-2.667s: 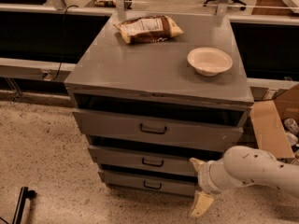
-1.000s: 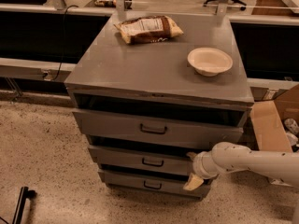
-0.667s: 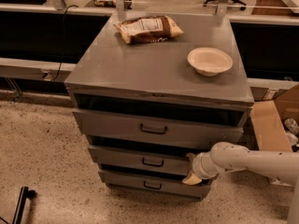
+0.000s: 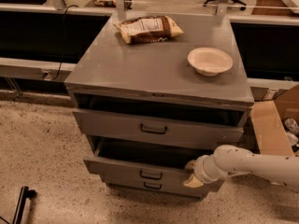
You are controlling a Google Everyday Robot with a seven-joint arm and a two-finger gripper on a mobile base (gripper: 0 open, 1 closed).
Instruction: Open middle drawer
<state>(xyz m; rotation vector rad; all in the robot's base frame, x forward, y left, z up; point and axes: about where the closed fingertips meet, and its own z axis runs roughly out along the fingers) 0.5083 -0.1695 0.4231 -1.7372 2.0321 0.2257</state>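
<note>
The middle drawer [image 4: 122, 168] of the grey cabinet is pulled partway out. It has a low front panel with a small black handle [image 4: 151, 175], and a dark gap shows behind the panel. My gripper [image 4: 191, 173], on a white arm coming in from the right, is at the right end of that front panel. One finger sits behind the panel's top edge and the other in front, open around it.
The taller top drawer [image 4: 187, 135] above is slightly open. The lowest drawer [image 4: 126, 183] sits underneath. A chip bag [image 4: 148, 28] and a white bowl [image 4: 210, 60] lie on the cabinet top. A cardboard box [image 4: 273, 125] stands at the right. A black object [image 4: 21, 204] lies on the floor at the left.
The gripper moved from in front of the cabinet down to the middle drawer's right end. The drawer has since slid outward, widening the dark gap behind its front.
</note>
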